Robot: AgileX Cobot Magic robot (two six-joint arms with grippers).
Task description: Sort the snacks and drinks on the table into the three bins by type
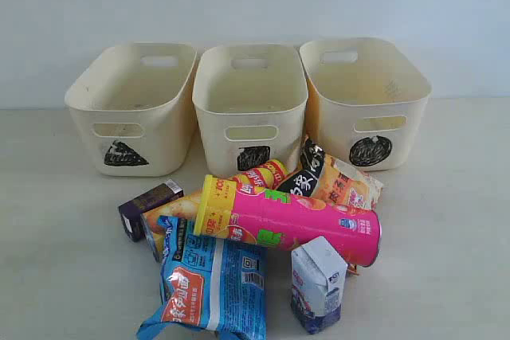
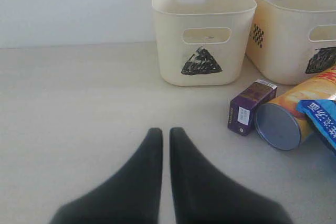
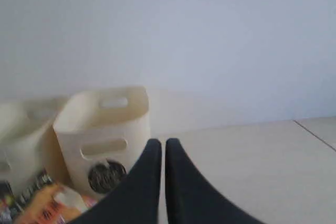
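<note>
Three cream bins stand in a row at the back: left bin (image 1: 131, 105), middle bin (image 1: 249, 105), right bin (image 1: 362, 97). In front lies a heap: the pink tube (image 1: 291, 220) across the yellow-orange tube (image 1: 239, 189), the orange-black bag (image 1: 335, 177), the blue bag (image 1: 211, 284), the white-and-blue carton (image 1: 319, 284) upright, and the purple carton (image 1: 149, 209) on its side. My left gripper (image 2: 165, 132) is shut and empty over bare table, left of the purple carton (image 2: 249, 106). My right gripper (image 3: 158, 144) is shut and empty, near the right bin (image 3: 102, 135). Neither gripper shows in the exterior view.
A pale wall rises behind the bins. Bare table stretches left of the heap (image 1: 56, 236) and right of it (image 1: 446, 236). A table seam (image 3: 315, 132) shows in the right wrist view.
</note>
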